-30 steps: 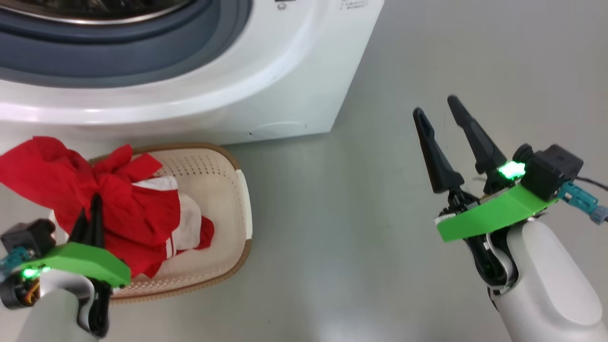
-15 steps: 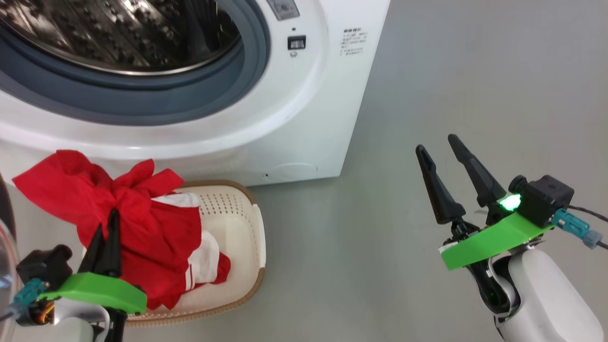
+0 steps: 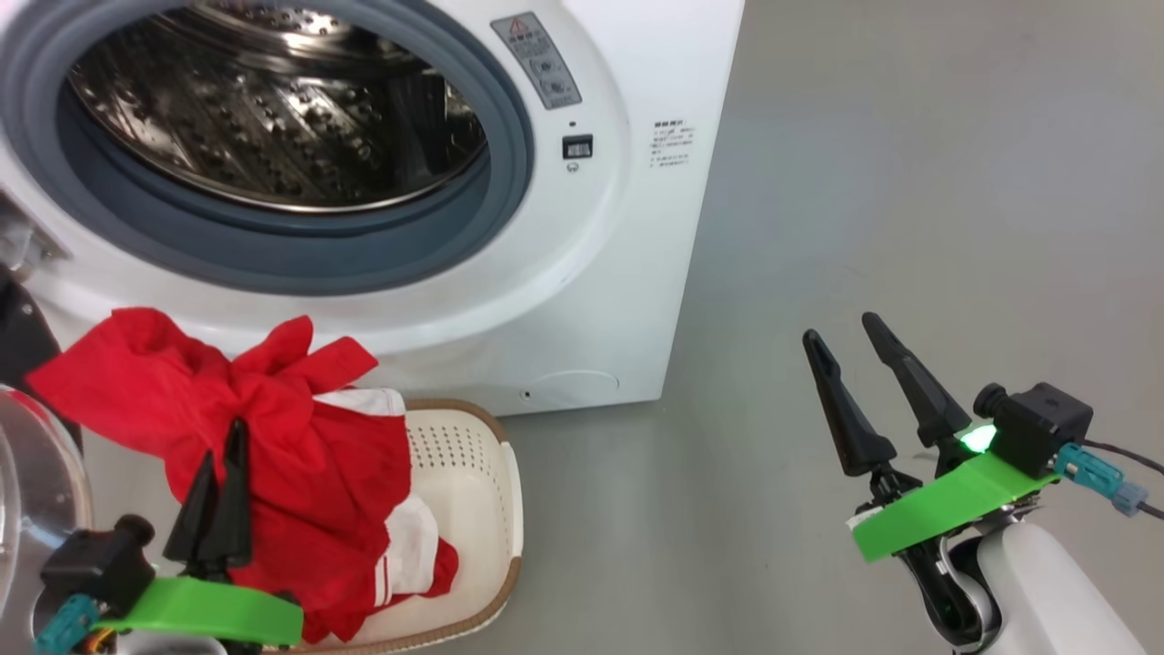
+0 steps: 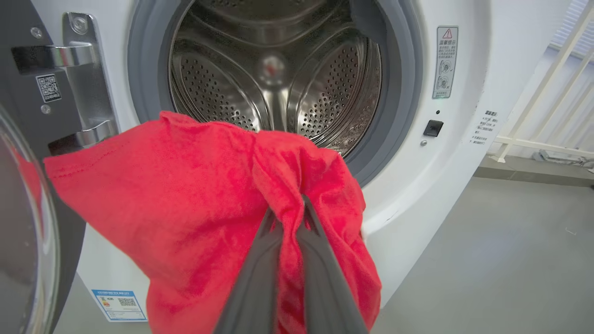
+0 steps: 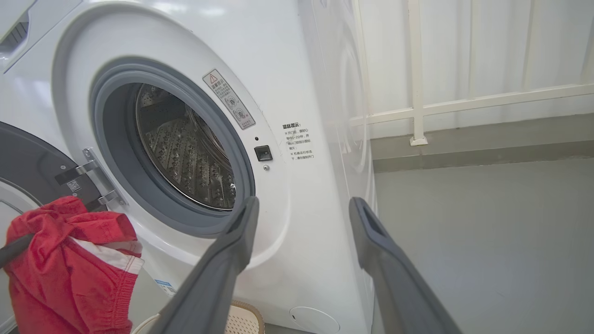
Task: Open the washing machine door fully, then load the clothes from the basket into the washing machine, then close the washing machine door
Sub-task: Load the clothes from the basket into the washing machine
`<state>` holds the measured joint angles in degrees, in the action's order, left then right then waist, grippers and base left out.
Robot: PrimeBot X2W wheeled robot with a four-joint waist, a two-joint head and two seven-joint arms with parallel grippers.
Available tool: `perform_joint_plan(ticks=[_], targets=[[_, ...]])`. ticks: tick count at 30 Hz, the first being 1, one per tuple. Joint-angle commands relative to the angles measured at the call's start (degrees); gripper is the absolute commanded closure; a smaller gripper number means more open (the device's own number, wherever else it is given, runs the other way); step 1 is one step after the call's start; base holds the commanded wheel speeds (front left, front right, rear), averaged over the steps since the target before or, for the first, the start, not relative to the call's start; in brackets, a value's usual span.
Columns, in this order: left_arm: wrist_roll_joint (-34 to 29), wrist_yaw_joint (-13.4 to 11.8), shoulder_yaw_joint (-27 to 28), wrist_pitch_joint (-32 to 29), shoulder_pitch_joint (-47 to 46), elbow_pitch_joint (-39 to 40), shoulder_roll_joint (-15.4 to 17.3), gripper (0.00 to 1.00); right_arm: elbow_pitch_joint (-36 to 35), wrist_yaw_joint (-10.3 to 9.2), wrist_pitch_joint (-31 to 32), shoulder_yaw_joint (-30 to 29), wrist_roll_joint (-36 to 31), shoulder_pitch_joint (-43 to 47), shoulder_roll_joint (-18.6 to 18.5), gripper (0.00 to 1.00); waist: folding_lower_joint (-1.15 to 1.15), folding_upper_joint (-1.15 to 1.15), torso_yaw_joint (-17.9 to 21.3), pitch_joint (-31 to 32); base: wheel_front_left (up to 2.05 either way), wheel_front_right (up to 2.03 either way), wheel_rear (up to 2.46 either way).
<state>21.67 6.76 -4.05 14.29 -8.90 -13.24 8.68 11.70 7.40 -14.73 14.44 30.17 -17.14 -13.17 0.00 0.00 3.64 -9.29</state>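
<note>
- The left gripper [image 3: 224,439], at 8 o'clock in the head view, is pinched tight on a bunched fold of the clothes [image 3: 300,455].
- The clothes hang as a red bundle over the basket [image 3: 473,455], with the striped piece trailing into it.
- The fabric looks light, soft and limp. It will likely droop and could catch on the gasket, so a gathered fold near the middle seems the safest hold.
- The drum [image 3: 273,118] gapes at 11 o'clock, and the door [image 3: 27,491] stands open at 9.
- The right gripper [image 3: 839,327], at 4 o'clock, is spread wide and empty.
</note>
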Motion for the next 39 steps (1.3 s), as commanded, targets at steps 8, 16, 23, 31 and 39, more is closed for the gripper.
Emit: perform_joint_plan(ticks=[8,16,23,31,39], targets=[[-0.4,-1.9,2.0,0.5,3.6,7.2,0.1,1.0,-1.2,0.09,-0.3,0.9,0.4,2.2,-1.0,0.0,0.0,0.0,-0.4,3.4,0.0,0.0,0.0],[-0.5,-2.7,1.5,-0.3,4.7,11.0,0.2,1.0,-1.3,0.09,-0.3,0.5,0.3,2.6,-1.4,0.0,0.0,0.0,-0.8,3.4,0.0,0.0,0.0],[-0.5,-3.3,1.2,-0.7,5.5,12.7,0.3,1.0,-1.3,0.09,-0.3,0.1,0.0,2.8,-1.9,0.0,0.0,0.0,-0.8,3.8,0.0,0.0,0.0],[-0.2,-3.6,0.8,-0.8,5.8,13.4,0.4,1.0,-1.3,0.09,-0.3,0.3,-0.2,3.0,-2.1,0.0,0.0,0.0,-0.6,4.0,0.0,0.0,0.0],[-0.2,-3.8,0.4,-0.8,5.5,13.6,0.7,1.0,-1.3,0.09,-0.3,0.5,-0.2,2.9,-2.3,0.0,0.0,0.0,-0.7,3.9,0.0,0.0,0.0]])
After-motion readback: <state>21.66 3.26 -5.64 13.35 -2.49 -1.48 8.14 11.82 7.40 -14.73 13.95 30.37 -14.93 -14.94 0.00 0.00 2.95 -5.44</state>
